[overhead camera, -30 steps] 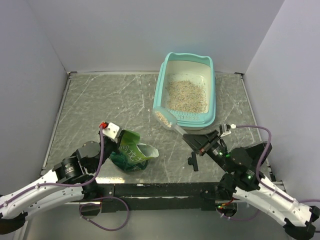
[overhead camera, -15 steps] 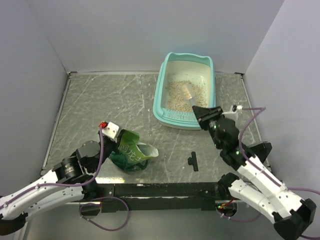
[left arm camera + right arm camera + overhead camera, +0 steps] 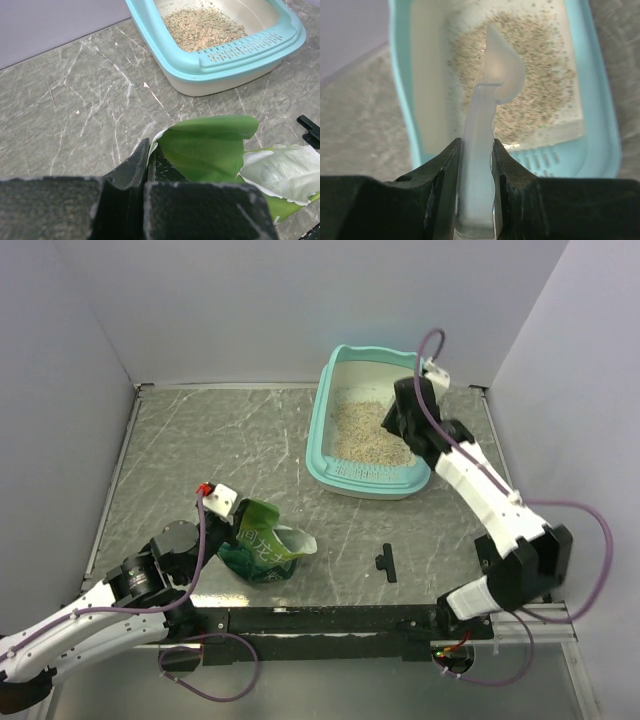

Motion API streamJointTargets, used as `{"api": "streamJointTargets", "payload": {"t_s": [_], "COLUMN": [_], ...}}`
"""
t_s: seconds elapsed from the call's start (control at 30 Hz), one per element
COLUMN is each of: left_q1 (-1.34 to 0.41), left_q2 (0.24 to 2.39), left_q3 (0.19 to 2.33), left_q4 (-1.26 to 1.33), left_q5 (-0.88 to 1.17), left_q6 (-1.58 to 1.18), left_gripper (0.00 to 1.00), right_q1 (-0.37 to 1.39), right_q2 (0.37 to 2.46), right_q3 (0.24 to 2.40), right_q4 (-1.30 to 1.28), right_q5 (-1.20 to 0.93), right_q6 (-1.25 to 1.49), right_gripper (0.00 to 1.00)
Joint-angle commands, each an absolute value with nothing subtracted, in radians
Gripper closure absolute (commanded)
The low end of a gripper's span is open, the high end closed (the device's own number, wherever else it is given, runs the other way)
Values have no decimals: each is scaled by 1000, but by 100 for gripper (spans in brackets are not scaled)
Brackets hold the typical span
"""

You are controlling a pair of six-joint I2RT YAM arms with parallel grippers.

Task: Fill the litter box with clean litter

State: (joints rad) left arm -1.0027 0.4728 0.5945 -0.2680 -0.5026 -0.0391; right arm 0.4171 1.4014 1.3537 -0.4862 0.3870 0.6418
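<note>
Bench [image 3: 220, 440]: grey marble-pattern top with pale veins, spread beneath both sets of jaws. Walls [image 3: 250, 310]: plain lavender-grey panels, one beyond the jaws, one to either side. Light: even, soft.

Litter box [image 3: 192, 66]: smooth moulded plastic, teal rim, satin sheen.
Clean litter [image 3: 200, 27]: dry, coarse beige granules, matt.
Scoop [image 3: 479, 150]: translucent frosted plastic, smooth.
Pouch [image 3: 205, 145]: glossy green film, crinkled, white lining.
Table [image 3: 75, 100]: grey marble-pattern surface, low sheen, possibly laminate.
</note>
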Motion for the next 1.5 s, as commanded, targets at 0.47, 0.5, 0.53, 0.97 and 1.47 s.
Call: {"api": "streamJointTargets", "payload": {"t_s": [0.47, 0.5, 0.53, 0.97, 1.47], "left_q1": [-991, -991, -991, -988, -976], "left_q2": [437, 437, 439, 460, 468], "left_q3": [611, 611, 609, 615, 618], "left_q4": [-253, -255, -256, -262, -272], "left_q5": [-491, -492, -494, -482, -503], "left_q6": [-48, -46, -48, -44, -49], "left_gripper": [99, 99, 99, 99, 99], "right_q1": [429, 437, 446, 531, 633], "right_q2": [1507, 1470, 1448, 1045, 830], "right_q3": [1807, 1806, 1790, 1459, 1282], "right_q4": [-934, -936, -937, -940, -991], "right_q5": [191, 148, 102, -425, -577], "right_q6": [296, 295, 293, 281, 337], "right_gripper": [100, 100, 100, 100, 100]}}
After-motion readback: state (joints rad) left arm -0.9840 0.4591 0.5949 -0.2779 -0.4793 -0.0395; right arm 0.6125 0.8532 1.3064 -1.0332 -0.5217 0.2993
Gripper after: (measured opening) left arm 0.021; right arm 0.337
